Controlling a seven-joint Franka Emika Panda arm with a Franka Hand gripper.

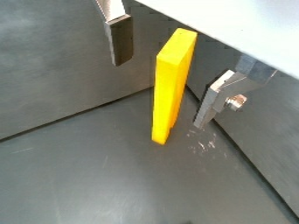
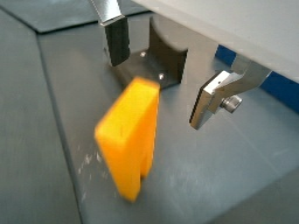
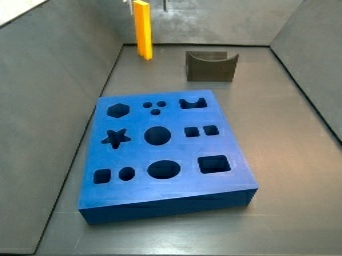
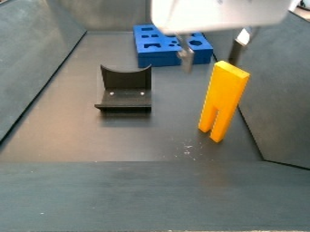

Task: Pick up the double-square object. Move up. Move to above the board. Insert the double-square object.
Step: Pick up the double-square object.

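1. Grey floor (image 3: 287, 150), dark walls around.
2. Board (image 3: 167, 200) lies flat mid-floor, holes empty.
3. Bar (image 4: 223, 100) stands upright on the floor near a wall.
4. Gripper (image 1: 176, 74) open above the bar, fingers (image 1: 121, 39) either side, apart from it.
5. Fixture (image 3: 210, 66) stands beside.

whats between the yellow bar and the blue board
Only bare dark floor in a side view: the bar stands at the far wall, the board nearer. The fixture sits off to one side; the gripper straddles the bar, open.

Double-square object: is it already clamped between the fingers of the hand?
No. In a wrist view the double-square object stands on the floor, clear gaps separating it from the hand fingers.
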